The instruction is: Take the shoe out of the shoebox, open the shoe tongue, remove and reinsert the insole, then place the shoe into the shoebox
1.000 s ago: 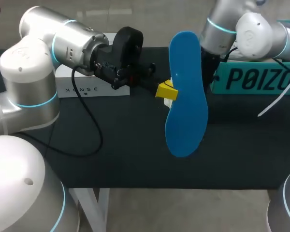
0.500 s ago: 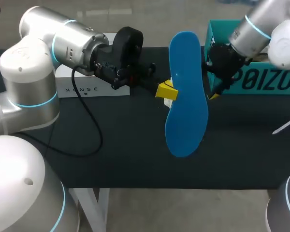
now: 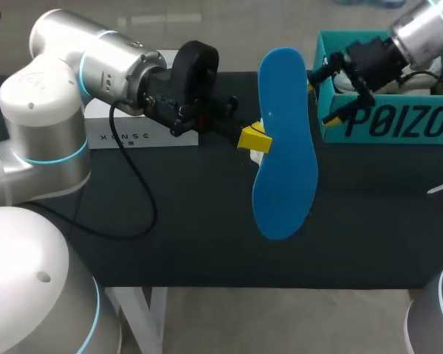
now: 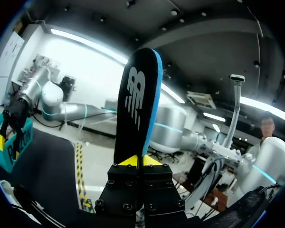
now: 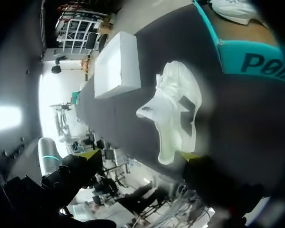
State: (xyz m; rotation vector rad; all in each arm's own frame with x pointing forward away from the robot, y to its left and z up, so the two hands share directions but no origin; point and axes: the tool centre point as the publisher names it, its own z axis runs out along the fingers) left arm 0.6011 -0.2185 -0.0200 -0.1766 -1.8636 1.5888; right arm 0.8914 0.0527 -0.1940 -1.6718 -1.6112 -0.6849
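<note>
Dark surface (image 3: 192,243) spreads below the blue insole (image 3: 284,147), which stands on edge in the air, pinched at mid-side by the closed left gripper (image 3: 252,139). It looks thin, light and bendy, so a hold nearer the heel should steady it for feeding in. The soft white shoe (image 5: 175,109) lies near the teal shoebox (image 3: 384,125), ahead of the right gripper (image 3: 320,97), whose fingers are spread and empty.

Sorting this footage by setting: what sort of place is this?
Probably a robot test bench in a lab. The left arm and right arm extend over a black table, and the left gripper holds a blue insole upright near a teal shoebox.
</note>
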